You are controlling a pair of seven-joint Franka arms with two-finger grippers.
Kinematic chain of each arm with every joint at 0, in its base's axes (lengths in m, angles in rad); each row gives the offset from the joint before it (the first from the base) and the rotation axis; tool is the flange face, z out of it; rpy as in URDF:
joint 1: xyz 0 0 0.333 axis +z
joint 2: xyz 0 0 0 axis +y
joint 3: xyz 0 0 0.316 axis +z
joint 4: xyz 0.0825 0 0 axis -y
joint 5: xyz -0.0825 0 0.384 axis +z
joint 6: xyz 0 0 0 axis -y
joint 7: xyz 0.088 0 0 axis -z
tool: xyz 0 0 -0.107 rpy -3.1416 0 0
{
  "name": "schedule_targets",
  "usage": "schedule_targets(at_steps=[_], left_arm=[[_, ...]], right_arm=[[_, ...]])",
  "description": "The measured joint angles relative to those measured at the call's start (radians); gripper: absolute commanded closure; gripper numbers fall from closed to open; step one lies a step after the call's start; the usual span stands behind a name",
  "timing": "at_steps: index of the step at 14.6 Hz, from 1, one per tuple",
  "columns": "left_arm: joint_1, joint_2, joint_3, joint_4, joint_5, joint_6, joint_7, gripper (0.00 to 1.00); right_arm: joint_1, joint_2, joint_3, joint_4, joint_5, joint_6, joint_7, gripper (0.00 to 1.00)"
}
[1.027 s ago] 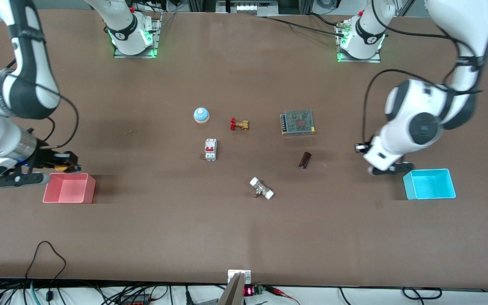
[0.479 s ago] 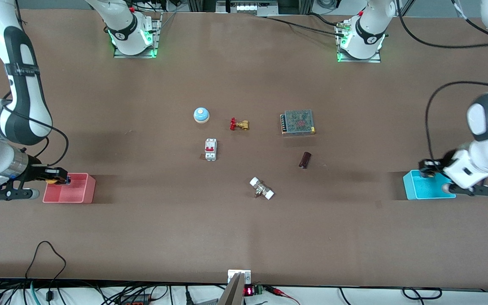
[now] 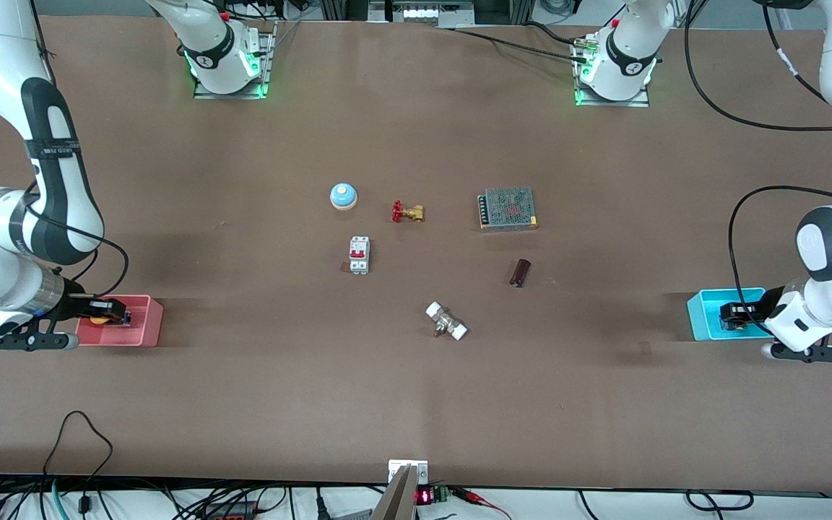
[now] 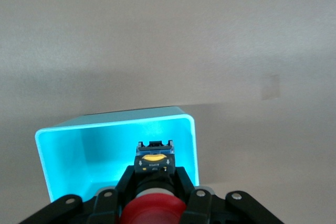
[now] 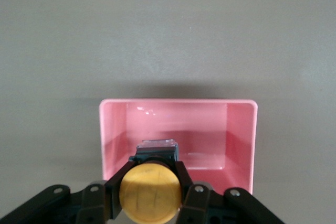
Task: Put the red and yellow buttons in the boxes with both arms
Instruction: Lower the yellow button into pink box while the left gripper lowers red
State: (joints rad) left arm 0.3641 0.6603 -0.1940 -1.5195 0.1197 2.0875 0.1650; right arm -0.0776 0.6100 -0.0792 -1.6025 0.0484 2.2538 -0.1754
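My left gripper is shut on the red button and holds it over the cyan box. In the left wrist view the button's black body with a yellow label points into the box, between my fingers. My right gripper is shut on the yellow button and holds it over the pink-red box. In the right wrist view the yellow cap sits between my fingers, over the open pink box.
In the table's middle lie a blue-domed bell, a brass valve with a red handle, a white breaker, a meshed power supply, a dark cylinder and a white-capped fitting.
My left gripper has swung from beside the cyan box to over it. My right gripper has moved with the yellow button from above the pink box's edge to lower over the box.
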Motion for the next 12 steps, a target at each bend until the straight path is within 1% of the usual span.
schedule_targets(at_steps=[5,6,8,10,12], left_arm=[[0.048,0.023,0.003,0.000,0.001,0.000,0.033,0.85],[0.052,0.032,0.003,0.000,0.001,0.001,0.036,0.85],[0.053,0.046,0.003,-0.002,0.001,0.001,0.036,0.85],[0.051,0.054,0.002,-0.008,0.001,0.001,0.036,0.85],[0.051,0.056,0.001,-0.019,0.001,0.001,0.036,0.83]], right_arm=[[-0.012,0.033,0.000,0.000,0.000,0.023,0.000,0.66],[-0.014,0.036,0.000,0.000,0.000,0.023,0.000,0.63],[-0.014,0.040,0.000,0.000,0.000,0.023,0.000,0.62],[-0.014,0.043,0.000,0.000,0.000,0.023,0.000,0.56],[-0.014,0.046,0.000,0.000,0.000,0.023,0.000,0.56]])
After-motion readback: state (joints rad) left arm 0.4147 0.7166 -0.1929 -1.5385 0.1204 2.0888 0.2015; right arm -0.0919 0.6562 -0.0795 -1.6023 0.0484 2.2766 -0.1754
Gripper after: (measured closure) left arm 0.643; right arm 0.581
